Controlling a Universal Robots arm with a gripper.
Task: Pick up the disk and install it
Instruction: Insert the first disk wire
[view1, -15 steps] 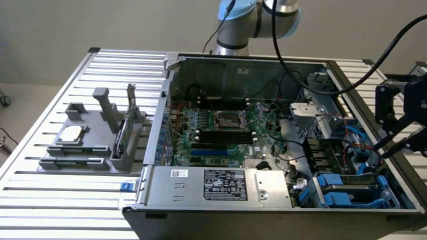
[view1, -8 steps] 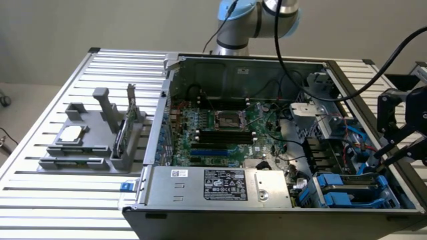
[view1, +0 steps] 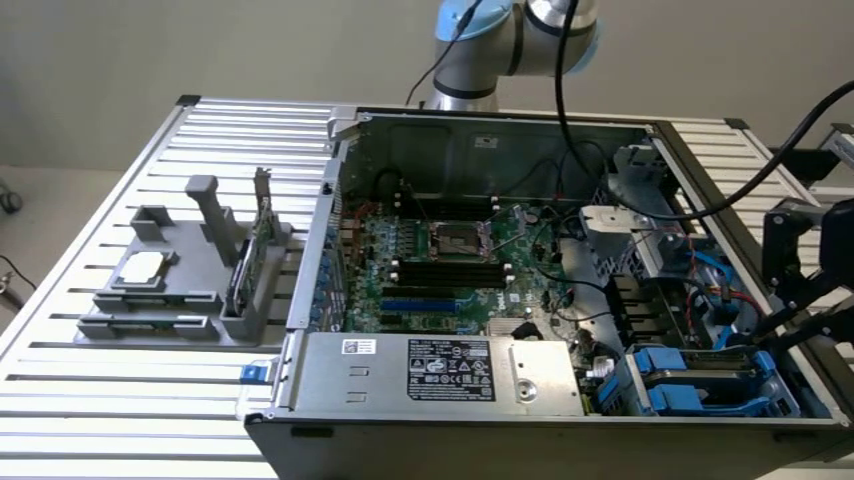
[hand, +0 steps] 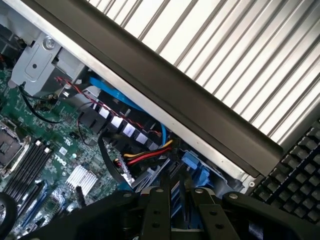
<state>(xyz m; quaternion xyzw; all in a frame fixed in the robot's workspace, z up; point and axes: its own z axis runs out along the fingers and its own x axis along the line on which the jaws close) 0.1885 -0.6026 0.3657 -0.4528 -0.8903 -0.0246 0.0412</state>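
Reading the exterior view as a clock face, an open computer case (view1: 454, 130) fills the middle of a slatted metal table (view1: 80, 400). The arm (view1: 514, 40) rises behind the case at twelve o'clock. The disk (view1: 707, 385), silver-grey in its blue carrier, lies inside the case in the corner at five o'clock, beside the labelled power supply (view1: 441, 370). The black gripper (view1: 790, 320) hangs at four o'clock, over the case's edge and just above the disk. Its jaws are mostly closed, but whether on anything cannot be told. The motherboard (view1: 441, 250) lies flat at the centre. At nine o'clock a grey tray (view1: 147, 325) holds a square silver chip (view1: 144, 268) and an upright green card (view1: 247, 265).

In the wrist view the gripper (hand: 179, 210) is close over the blue carrier of the disk (hand: 195, 170), with red and yellow cables (hand: 145, 156) beside it and a dark keyboard (hand: 295, 170) beyond the case wall.
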